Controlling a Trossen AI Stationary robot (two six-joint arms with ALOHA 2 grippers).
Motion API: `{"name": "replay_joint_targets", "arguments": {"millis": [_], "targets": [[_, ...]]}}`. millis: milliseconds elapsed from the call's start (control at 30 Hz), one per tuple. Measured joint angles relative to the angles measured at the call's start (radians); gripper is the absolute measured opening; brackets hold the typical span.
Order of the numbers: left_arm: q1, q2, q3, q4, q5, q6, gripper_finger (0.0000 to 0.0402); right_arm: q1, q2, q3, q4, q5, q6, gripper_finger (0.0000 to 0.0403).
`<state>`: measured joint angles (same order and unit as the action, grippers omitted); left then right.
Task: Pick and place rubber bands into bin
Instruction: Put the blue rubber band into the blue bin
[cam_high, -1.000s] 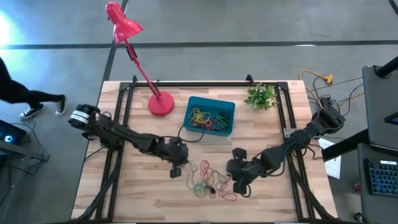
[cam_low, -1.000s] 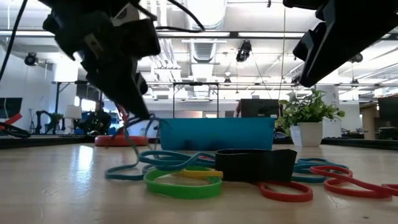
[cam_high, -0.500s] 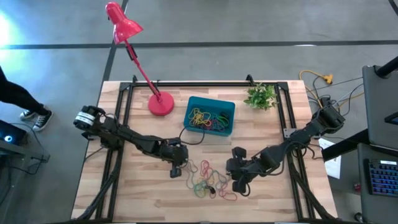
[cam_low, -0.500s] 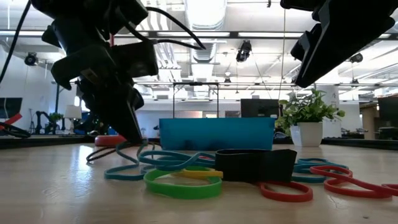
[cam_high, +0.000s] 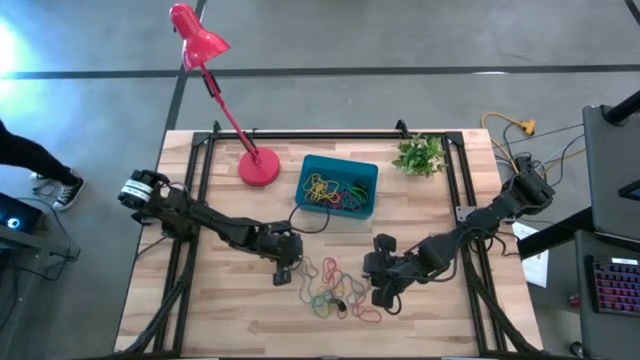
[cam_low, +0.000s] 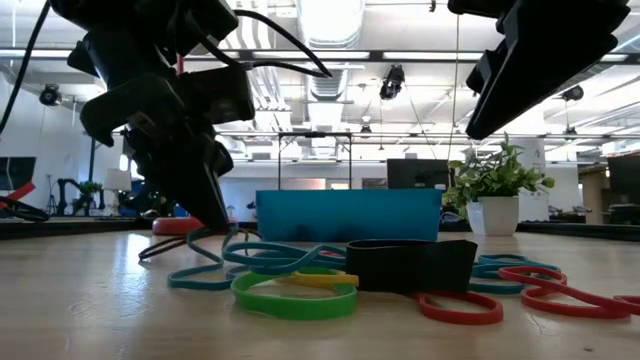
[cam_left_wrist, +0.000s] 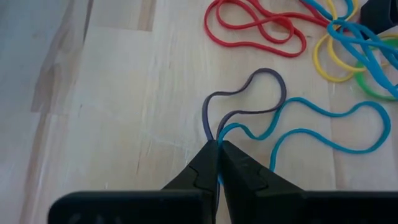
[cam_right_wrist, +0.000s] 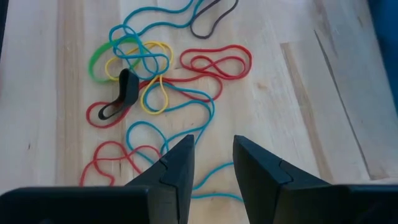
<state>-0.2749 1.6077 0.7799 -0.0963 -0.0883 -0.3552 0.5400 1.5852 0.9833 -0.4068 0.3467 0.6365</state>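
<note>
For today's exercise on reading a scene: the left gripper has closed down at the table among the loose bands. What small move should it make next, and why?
Probably opening the fingers down at the table, before closing them again. The left gripper is shut on a purple-grey band and a teal band, both lying flat on the table. Opening lets it take a fresh hold of them before carrying them to the bin.

Rubber bands loose on the table, bin already holding some.

The rubber bands (cam_high: 335, 290) lie tangled flat on the wood at lower centre of the high view: red, teal, yellow and green loops, plus one wide black band (cam_low: 410, 266) standing on edge. The bin (cam_high: 337, 187), a low-walled teal box, sits upright above them at centre, holding a heap of yellow, red and green bands.
</note>
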Motion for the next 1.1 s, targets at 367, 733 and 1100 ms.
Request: {"name": "replay_joint_targets", "arguments": {"millis": [367,733,1100], "targets": [[0.000,0.000,-0.001,0.000,0.000,-0.002,0.0047,-0.005,0.000,0.000,0.000,0.023,-0.012,0.0100],[0.000,0.000,-0.001,-0.002,0.000,-0.005,0.0052,-0.005,0.000,0.000,0.000,0.023,-0.015,0.0100],[0.000,0.000,-0.001,-0.002,0.000,-0.005,0.0045,-0.005,0.000,-0.005,0.001,0.023,-0.015,0.0100]]}}
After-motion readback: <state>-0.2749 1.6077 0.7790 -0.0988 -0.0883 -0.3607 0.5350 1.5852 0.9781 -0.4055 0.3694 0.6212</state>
